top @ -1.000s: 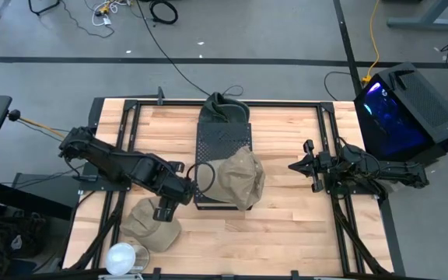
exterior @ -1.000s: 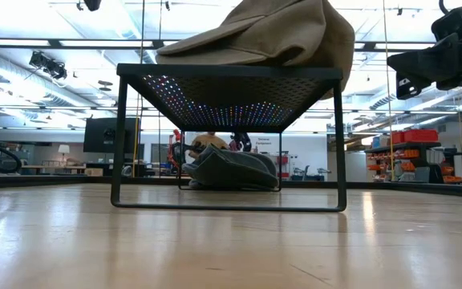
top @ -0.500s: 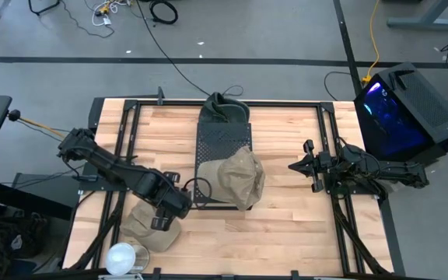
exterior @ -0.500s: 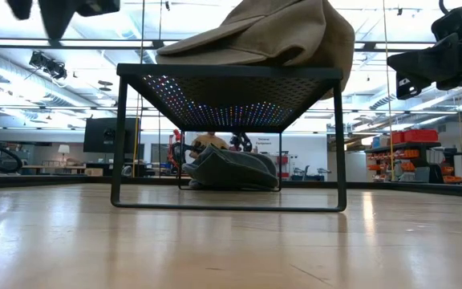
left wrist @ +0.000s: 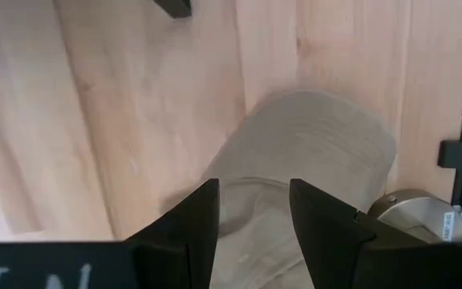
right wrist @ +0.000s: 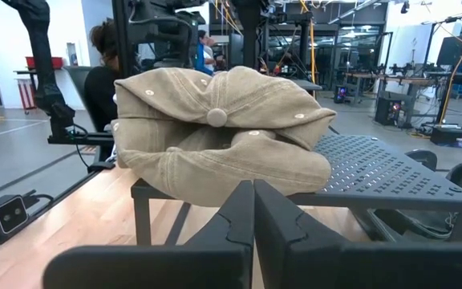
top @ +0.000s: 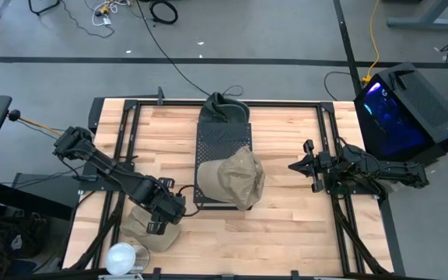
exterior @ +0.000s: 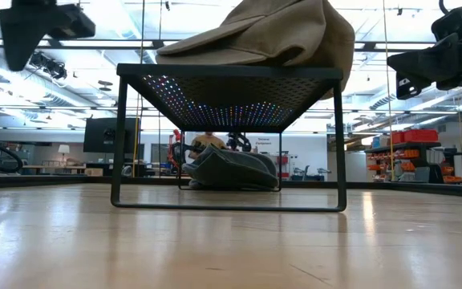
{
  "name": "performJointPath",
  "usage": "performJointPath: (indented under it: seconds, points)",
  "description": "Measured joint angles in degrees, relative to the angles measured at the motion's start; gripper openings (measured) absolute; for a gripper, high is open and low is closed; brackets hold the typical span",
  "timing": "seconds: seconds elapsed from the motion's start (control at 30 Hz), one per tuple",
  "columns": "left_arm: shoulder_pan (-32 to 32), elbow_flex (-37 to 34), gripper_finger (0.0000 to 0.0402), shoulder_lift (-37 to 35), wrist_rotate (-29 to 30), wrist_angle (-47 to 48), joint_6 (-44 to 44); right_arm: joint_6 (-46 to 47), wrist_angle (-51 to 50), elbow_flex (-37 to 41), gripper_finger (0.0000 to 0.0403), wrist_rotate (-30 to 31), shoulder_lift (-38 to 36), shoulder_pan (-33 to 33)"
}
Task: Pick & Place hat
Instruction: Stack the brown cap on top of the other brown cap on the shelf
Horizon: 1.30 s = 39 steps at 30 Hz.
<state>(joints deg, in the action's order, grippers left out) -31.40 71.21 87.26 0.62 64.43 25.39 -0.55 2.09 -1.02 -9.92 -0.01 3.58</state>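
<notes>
My left gripper (top: 155, 227) has swung away from the near-left corner of the black perforated rack (top: 220, 144) and now hangs over the second tan cap (top: 148, 228), which lies on the wooden table (top: 286, 225) to the near left of that rack. A second ago this gripper was right at the rack's edge, beside the tan cap (top: 238, 179) draped over the rack's near end; that cap has not moved since. So one hat looks placed, and I judge I am lining up on the next one.

In my left wrist view my fingers (left wrist: 191, 225) stand apart with nothing between them, and the cap on the table fills the gap ahead. I cannot tell from that view how far above the fabric I am, since it is soft and blurred.

A dark green hat (top: 225, 107) sits at the rack's far end, partly under it.

My right gripper (top: 306, 165) waits well to the right of the rack, fingers pressed together and empty, facing the cap on the rack.

A round lamp-like object (top: 120, 257) sits on the table just beyond the cap I am over, away from the rack; I should keep clear of it when I descend.
</notes>
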Motion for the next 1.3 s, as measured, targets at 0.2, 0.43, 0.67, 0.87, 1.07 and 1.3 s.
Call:
performJointPath:
  seconds: [0.2,0.43,0.67,0.87,1.07,1.3]
  points:
    - [-0.84,-4.87,0.0158,-1.18,-3.02,-1.99,2.82,-0.01,-0.02,0.00,0.0007,-0.01,0.00,-0.01]
    - [-1.33,-7.36,0.0158,-1.18,-4.18,-1.67,13.07,0.01,0.02,0.00,0.0007,0.01,0.00,0.01]
    - [-1.03,-7.48,0.0158,-1.18,-3.51,-1.82,40.93,-0.01,0.02,0.00,0.0007,0.00,0.00,0.00]
    - [-1.05,-7.48,0.0158,-1.18,-3.34,-1.85,63.63,-0.01,0.02,0.00,0.0007,0.01,0.00,-0.01]
    - [-1.84,-7.48,0.0158,-1.18,-2.28,-1.85,81.02,0.00,0.02,0.00,0.0007,0.00,0.00,0.01]
    - [-4.40,-7.48,0.0158,-1.18,0.24,-1.83,95.67,0.00,0.01,0.00,0.0007,0.01,0.00,-0.01]
